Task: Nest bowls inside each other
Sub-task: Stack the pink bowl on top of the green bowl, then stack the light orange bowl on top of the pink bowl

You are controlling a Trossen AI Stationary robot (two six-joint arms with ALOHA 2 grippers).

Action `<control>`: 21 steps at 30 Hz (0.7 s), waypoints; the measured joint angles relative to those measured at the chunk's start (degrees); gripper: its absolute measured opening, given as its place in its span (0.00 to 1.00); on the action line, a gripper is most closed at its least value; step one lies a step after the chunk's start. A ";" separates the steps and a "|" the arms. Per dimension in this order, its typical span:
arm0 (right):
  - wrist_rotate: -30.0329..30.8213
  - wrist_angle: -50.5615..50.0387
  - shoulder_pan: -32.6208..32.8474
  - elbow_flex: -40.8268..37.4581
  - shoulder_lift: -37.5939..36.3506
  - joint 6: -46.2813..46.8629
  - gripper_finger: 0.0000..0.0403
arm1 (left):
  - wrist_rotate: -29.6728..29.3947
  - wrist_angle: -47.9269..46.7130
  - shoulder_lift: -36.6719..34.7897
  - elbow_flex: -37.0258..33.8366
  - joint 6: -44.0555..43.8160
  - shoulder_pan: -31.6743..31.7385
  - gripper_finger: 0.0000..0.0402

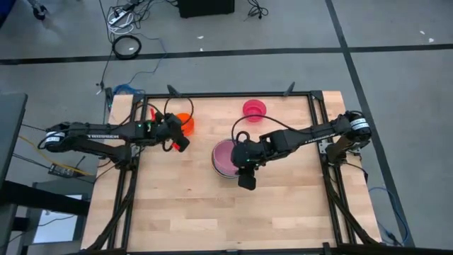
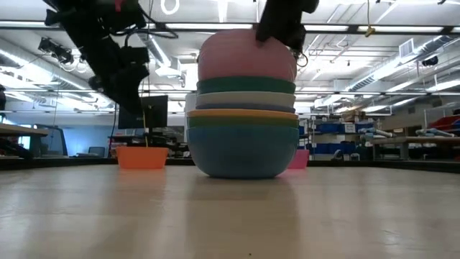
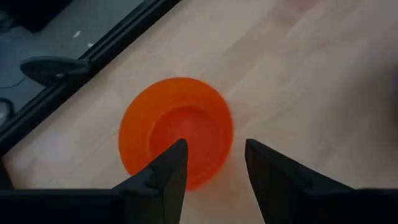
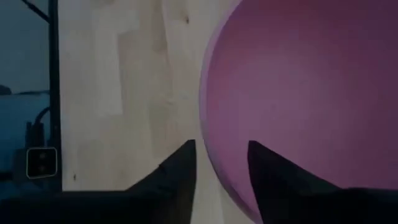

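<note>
Light wood tabletop (image 1: 184, 205) w/ plank seams, bordered by black metal frame (image 1: 317, 134). Grey floor (image 1: 396, 85) around, crossed by dark tape lines (image 1: 396, 47). Coiled black cable (image 1: 127, 46) and white power strip (image 1: 120, 17) on floor beyond far edge; black box (image 1: 205, 7) nearby. Low view: ceiling light strips (image 2: 359, 29), dark monitor (image 2: 152, 111) behind table, blue storage shelves (image 2: 338, 137) far off at right.

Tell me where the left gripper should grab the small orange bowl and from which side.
Take the small orange bowl by its rim, coming down from above. It stands upright and open on the table, so one finger can go inside the wall and one outside. The left gripper hovers open just above its near edge, probably the handiest spot.
</note>
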 joint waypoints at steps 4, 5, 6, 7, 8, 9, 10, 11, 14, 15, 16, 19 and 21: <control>2.66 -0.04 0.36 0.00 -0.16 -0.80 0.36 | 0.16 2.42 0.61 -1.73 2.57 1.82 0.42; 3.93 0.16 0.51 0.00 -0.26 -1.42 0.37 | 0.76 3.13 0.84 -2.07 2.68 2.23 0.42; 5.06 0.27 0.71 0.00 -0.22 -1.99 0.37 | 1.66 2.45 0.88 -2.33 2.72 2.59 0.42; 5.54 0.21 0.76 0.00 -0.10 -2.36 0.36 | 2.27 1.96 0.90 -2.34 2.72 2.81 0.42; 5.71 -0.11 0.77 0.00 0.03 -2.57 0.36 | 2.68 2.83 1.15 -2.32 2.71 3.01 0.42; 5.69 -0.55 0.62 0.00 0.11 -2.74 0.35 | 3.01 3.44 1.37 -2.22 2.70 3.06 0.42; 5.63 -0.71 0.36 0.00 0.13 -2.80 0.34 | 3.10 3.21 1.43 -2.21 2.72 3.04 0.42; 5.67 -0.74 0.16 0.00 0.11 -2.78 0.34 | 3.32 2.93 1.43 -2.27 2.72 3.02 0.42; 4.87 -2.75 -0.25 -0.01 0.09 -2.71 0.33 | 3.39 3.74 1.43 -2.26 2.72 3.02 0.42; 4.40 -3.64 -0.25 -0.02 0.09 -2.42 0.32 | 3.40 3.69 1.43 -2.26 2.70 3.02 0.42; 4.23 -4.56 -0.19 -0.02 0.09 -2.23 0.32 | 3.40 3.82 1.43 -2.26 2.71 3.02 0.42; 3.74 -6.35 0.10 -0.07 0.08 -1.71 0.32 | 3.40 3.85 1.43 -2.26 2.70 3.01 0.42; 3.40 -5.96 0.72 -0.07 -0.41 -0.82 0.32 | 3.45 4.01 1.43 -2.26 2.70 3.00 0.42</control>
